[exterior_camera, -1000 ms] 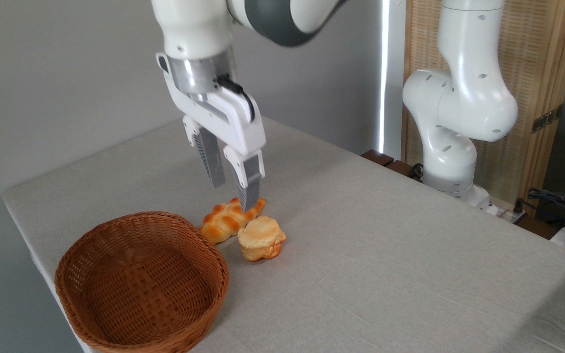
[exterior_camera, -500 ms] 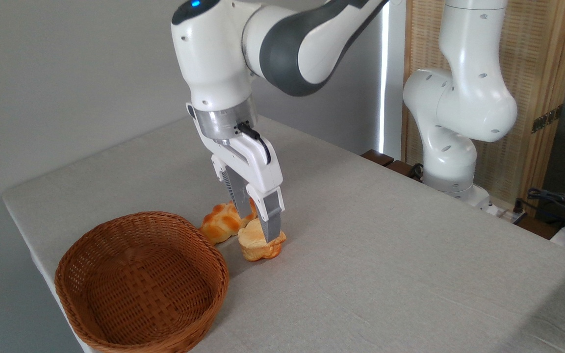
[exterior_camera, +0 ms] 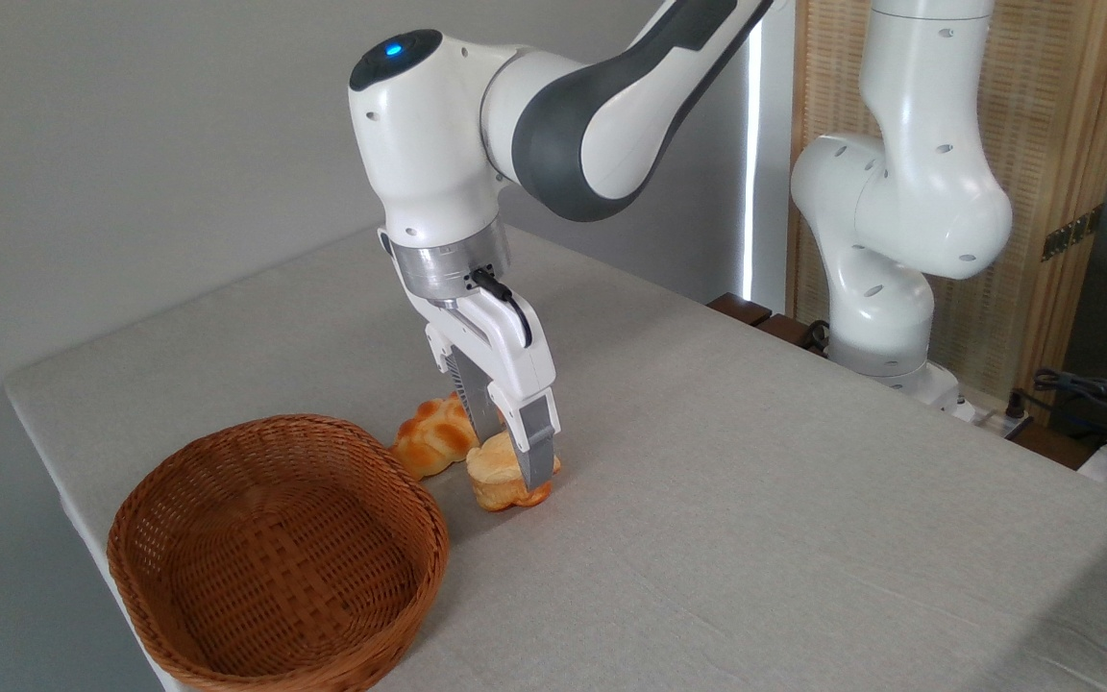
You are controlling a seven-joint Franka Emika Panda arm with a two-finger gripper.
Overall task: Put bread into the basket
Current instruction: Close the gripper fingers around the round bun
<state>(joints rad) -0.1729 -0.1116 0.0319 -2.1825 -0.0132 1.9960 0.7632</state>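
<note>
We saw the gripper (exterior_camera: 513, 459) down at the bread (exterior_camera: 501, 478), fingers straddling the bun, one on the near-right side and one behind it. The jaws stood fully open; we could not tell whether the pads pressed it or only flanked it. The bread sat on the desk (exterior_camera: 755, 538), just right of the basket (exterior_camera: 277, 556) and not touching its rim as far as we could see. A braided loaf (exterior_camera: 433, 437) lay right behind the bun, touching or nearly touching it, so room on that side was tight. The far finger came down between the two breads. The basket was at the desk's near-left corner, its left rim close to the desk edge, its near rim in view right at the frame bottom. Its inside showed only weave. Right and front of the bun the cloth was open all the way across. Behind the loaf the desk ran clear to the wall. The arm base (exterior_camera: 890, 288) stood at the far right edge, well apart from the breads.
</note>
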